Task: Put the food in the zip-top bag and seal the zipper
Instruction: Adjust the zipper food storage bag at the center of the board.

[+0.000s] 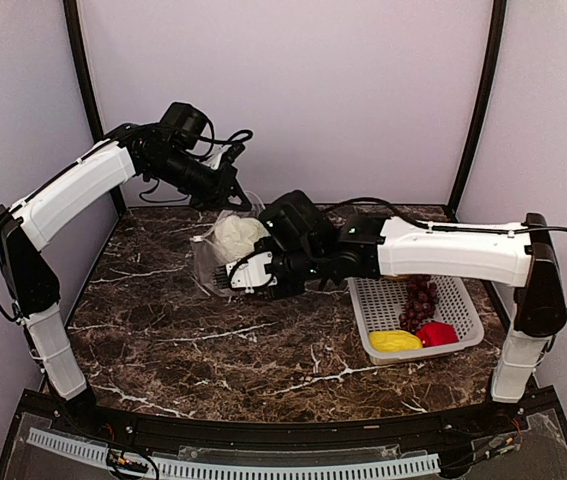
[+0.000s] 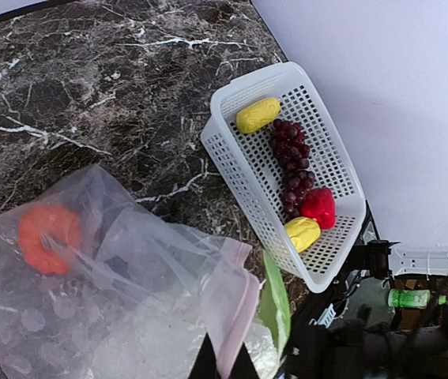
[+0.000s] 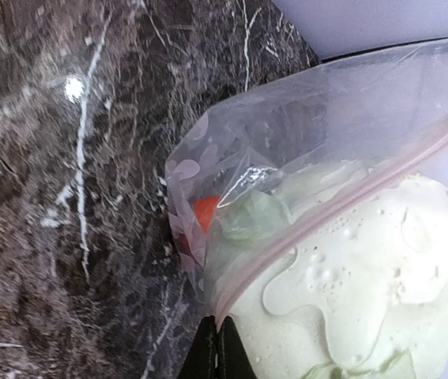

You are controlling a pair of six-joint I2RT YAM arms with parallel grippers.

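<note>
The clear spotted zip-top bag (image 1: 210, 262) is held up above the table between both grippers. My left gripper (image 1: 235, 202) is shut on the bag's pinkish zipper strip (image 2: 235, 296); its tips show in the left wrist view (image 2: 225, 339). My right gripper (image 1: 231, 277) is shut on the zipper (image 3: 326, 217) at another spot, seen in the right wrist view (image 3: 217, 318). The white cauliflower (image 1: 238, 237) fills the bag's mouth (image 3: 366, 292). The orange pumpkin (image 2: 48, 237) lies deeper in the bag. Grapes (image 2: 291, 162), red pepper (image 2: 318, 207) and two yellow pieces (image 2: 257, 114) (image 2: 301, 234) lie in the basket.
The white perforated basket (image 1: 463, 300) stands on the marble table at the right, under my right forearm. Black frame posts and pale walls close in the back and sides.
</note>
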